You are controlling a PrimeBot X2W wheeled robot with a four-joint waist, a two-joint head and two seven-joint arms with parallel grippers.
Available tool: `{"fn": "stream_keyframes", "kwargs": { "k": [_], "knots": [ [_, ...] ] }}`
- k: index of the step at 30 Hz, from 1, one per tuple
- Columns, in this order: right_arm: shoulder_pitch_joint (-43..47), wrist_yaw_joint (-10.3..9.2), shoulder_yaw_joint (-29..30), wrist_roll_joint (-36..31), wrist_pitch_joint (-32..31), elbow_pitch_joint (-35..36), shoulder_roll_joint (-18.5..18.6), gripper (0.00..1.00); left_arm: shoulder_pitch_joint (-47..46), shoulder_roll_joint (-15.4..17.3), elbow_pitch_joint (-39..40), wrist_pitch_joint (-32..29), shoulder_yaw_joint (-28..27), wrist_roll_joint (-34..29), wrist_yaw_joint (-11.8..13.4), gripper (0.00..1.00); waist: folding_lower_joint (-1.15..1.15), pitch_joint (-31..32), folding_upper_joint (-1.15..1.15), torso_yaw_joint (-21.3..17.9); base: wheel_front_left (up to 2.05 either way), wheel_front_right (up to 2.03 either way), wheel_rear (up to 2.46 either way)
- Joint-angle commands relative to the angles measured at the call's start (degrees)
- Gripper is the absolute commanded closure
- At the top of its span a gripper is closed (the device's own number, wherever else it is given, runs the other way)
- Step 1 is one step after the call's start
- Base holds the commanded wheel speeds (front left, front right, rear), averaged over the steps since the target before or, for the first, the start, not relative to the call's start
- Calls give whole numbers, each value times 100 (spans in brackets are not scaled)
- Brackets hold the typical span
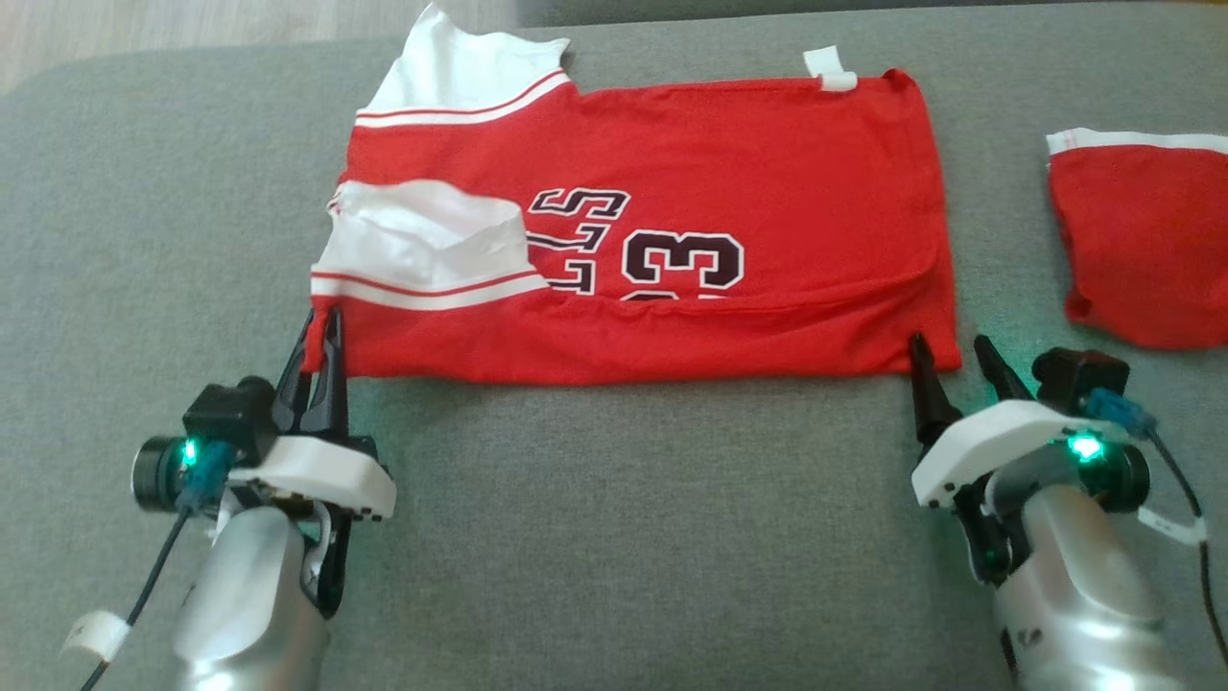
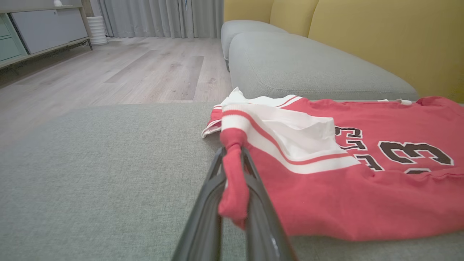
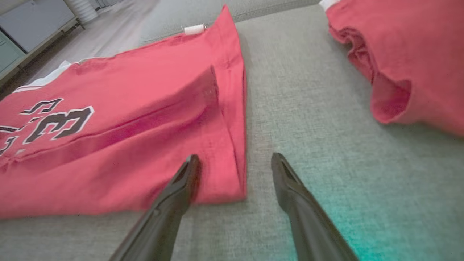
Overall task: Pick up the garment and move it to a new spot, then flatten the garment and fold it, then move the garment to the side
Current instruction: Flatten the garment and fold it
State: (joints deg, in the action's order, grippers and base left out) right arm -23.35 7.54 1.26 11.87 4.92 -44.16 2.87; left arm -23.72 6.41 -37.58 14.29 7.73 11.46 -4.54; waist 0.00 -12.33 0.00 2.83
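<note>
Overhead, the red garment [image 1: 672,163] lies partly folded on the grey cushion [image 1: 614,528], left gripper [image 1: 323,328] at its seven o'clock corner, right gripper [image 1: 950,342] at five. Left wrist view: pinched tight on that corner. Right wrist view: jaws wide, nothing held. Folding looks unfinished; moving aside remains
</note>
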Motion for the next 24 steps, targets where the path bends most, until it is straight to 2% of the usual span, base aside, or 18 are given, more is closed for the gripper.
{"fn": "stream_keyframes", "kwargs": {
  "k": [1,7,8,9,10,16,24],
  "knots": [
    [-232,-5,-105,4,-14,27,1,0,-98,112,220,70,-123,-51,5,100,0,-21,0,30,0,0,0],
    [-658,-5,-519,411,3,-883,1,0,-74,65,253,70,6,-73,-25,100,0,-79,0,132,0,0,0],
    [-705,-5,-613,481,43,-980,1,20,-75,65,237,70,14,-69,-26,100,0,-85,0,141,0,0,0],
    [-754,-5,-684,519,120,-1063,1,78,-75,71,215,70,17,-66,-23,100,0,-91,0,144,0,0,0],
    [-801,-5,-732,512,225,-1139,1,100,-72,86,186,70,20,-67,-16,100,0,-96,0,140,0,0,0],
    [-1035,-5,-581,28,833,-1443,1,100,-32,167,19,71,-10,-20,25,100,0,-18,0,39,0,0,0],
    [-725,-5,-203,-582,994,-1134,0,100,197,249,-130,71,2,22,45,100,0,279,0,-133,0,0,0]
  ]
}}
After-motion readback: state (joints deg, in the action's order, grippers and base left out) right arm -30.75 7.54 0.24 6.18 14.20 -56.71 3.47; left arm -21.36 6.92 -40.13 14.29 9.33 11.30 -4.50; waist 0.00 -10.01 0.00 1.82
